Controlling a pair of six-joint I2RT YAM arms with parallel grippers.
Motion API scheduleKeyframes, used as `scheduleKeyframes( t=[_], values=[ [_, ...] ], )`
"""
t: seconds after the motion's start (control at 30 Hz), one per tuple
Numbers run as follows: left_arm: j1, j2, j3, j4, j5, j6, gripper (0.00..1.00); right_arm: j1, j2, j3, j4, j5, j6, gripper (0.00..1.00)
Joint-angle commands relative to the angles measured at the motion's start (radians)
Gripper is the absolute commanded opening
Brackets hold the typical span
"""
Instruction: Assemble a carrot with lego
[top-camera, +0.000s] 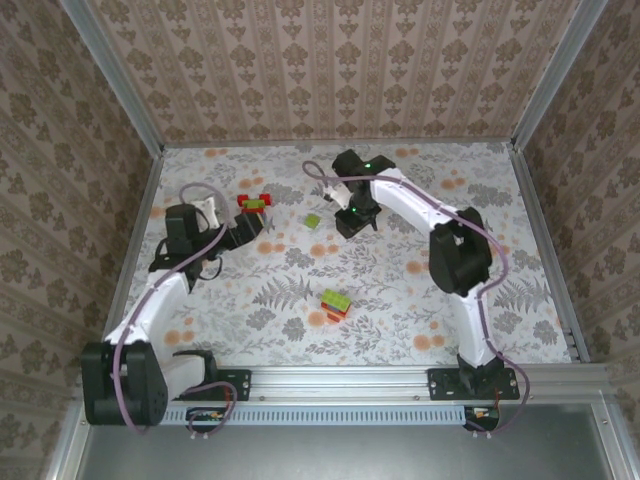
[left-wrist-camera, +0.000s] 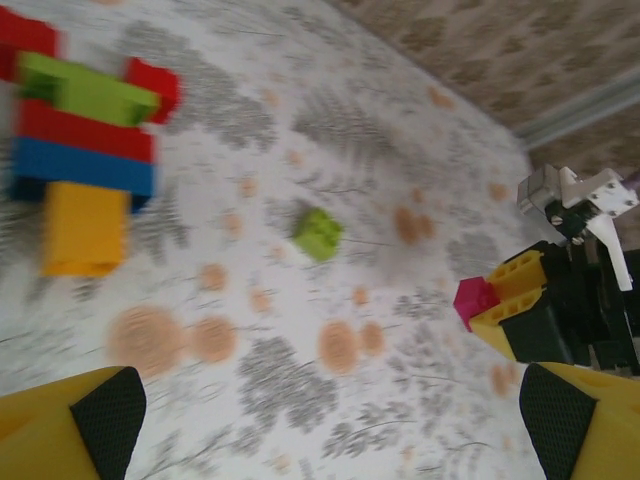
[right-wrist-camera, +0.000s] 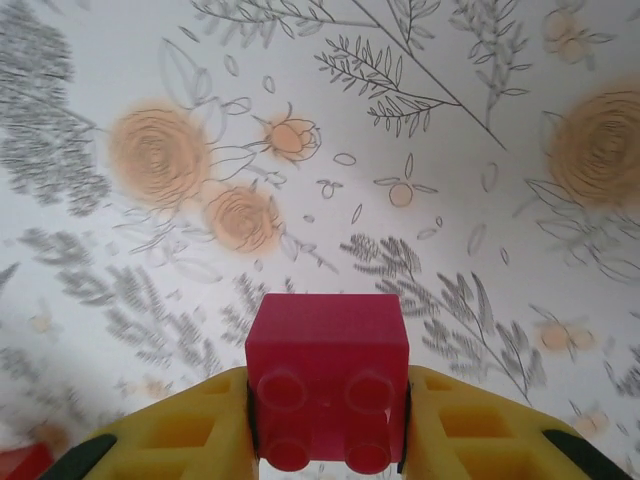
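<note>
We see a glossy, square, studded magenta brick (right-wrist-camera: 327, 340) clamped in the right claw (right-wrist-camera: 327, 400) over the floral worktop (right-wrist-camera: 400, 120). The left claw (left-wrist-camera: 325, 420) gapes wide near a red-green-blue-orange stack (left-wrist-camera: 85, 150). Open cloth surrounds a loose green brick (left-wrist-camera: 318, 233).

Floral tbl cloth (top-camera: 385, 290); brown damask wallpaper walls (top-camera: 340, 60); alu frame rails (top-camera: 340, 376).

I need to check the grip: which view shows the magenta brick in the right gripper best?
The right wrist view: the magenta brick is large and sharp, clamped in the right gripper. The left wrist view shows the brick small, side-on. In the top external view it is too small to make out.
</note>
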Motion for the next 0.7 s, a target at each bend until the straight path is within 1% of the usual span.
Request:
scheduleKeyframes(
  t=[0.0, 0.1, 0.13, 0.2, 0.23, 0.27, 0.3, 0.37, 0.4, 0.43, 0.47, 0.5, 0.53, 0.63, 0.67],
  values=[
    [-0.058, 0.121, -0.029, 0.353, 0.168, -0.155, 1.00, 0.012, -0.111, -0.092, 0.034, -0.002, 0.033, 0.32],
    [-0.104, 0.268, -0.029, 0.584, 0.264, -0.279, 1.00, 0.019, -0.188, -0.185, 0.052, 0.007, 0.037, 0.32],
    [-0.109, 0.315, -0.032, 0.661, 0.279, -0.322, 1.00, 0.021, -0.210, -0.211, 0.061, 0.013, 0.039, 0.32],
    [-0.120, 0.362, -0.049, 0.799, 0.275, -0.398, 1.00, 0.024, -0.242, -0.248, 0.073, 0.018, 0.046, 0.32],
    [-0.128, 0.366, -0.047, 0.812, 0.268, -0.403, 1.00, 0.028, -0.254, -0.261, 0.080, 0.017, 0.050, 0.32],
    [-0.138, 0.356, -0.037, 0.771, 0.257, -0.383, 1.00, 0.032, -0.261, -0.270, 0.085, 0.015, 0.052, 0.32],
    [-0.154, 0.331, -0.020, 0.666, 0.233, -0.321, 1.00, 0.037, -0.268, -0.280, 0.090, 0.014, 0.055, 0.32],
    [-0.212, 0.243, 0.035, 0.400, 0.122, -0.139, 1.00, 0.048, -0.275, -0.295, 0.098, 0.015, 0.061, 0.32],
    [-0.256, 0.190, 0.083, 0.175, -0.014, -0.018, 1.00, 0.053, -0.279, -0.305, 0.105, 0.015, 0.064, 0.32],
    [-0.315, 0.135, 0.114, 0.043, -0.123, 0.080, 1.00, 0.057, -0.285, -0.314, 0.113, 0.016, 0.069, 0.32],
    [-0.355, 0.097, 0.123, -0.004, -0.179, 0.132, 1.00, 0.059, -0.288, -0.322, 0.121, 0.017, 0.071, 0.32],
    [-0.394, 0.058, 0.119, -0.032, -0.224, 0.152, 1.00, 0.061, -0.290, -0.325, 0.126, 0.017, 0.078, 0.32],
    [-0.407, 0.020, 0.096, -0.016, -0.245, 0.158, 1.00, 0.062, -0.290, -0.324, 0.129, 0.017, 0.086, 0.32],
    [-0.403, -0.049, 0.024, 0.048, -0.268, 0.181, 1.00, 0.071, -0.302, -0.329, 0.149, 0.020, 0.116, 0.31],
    [-0.403, -0.062, 0.009, 0.057, -0.251, 0.201, 1.00, 0.076, -0.310, -0.335, 0.156, 0.021, 0.124, 0.31]
  ],
)
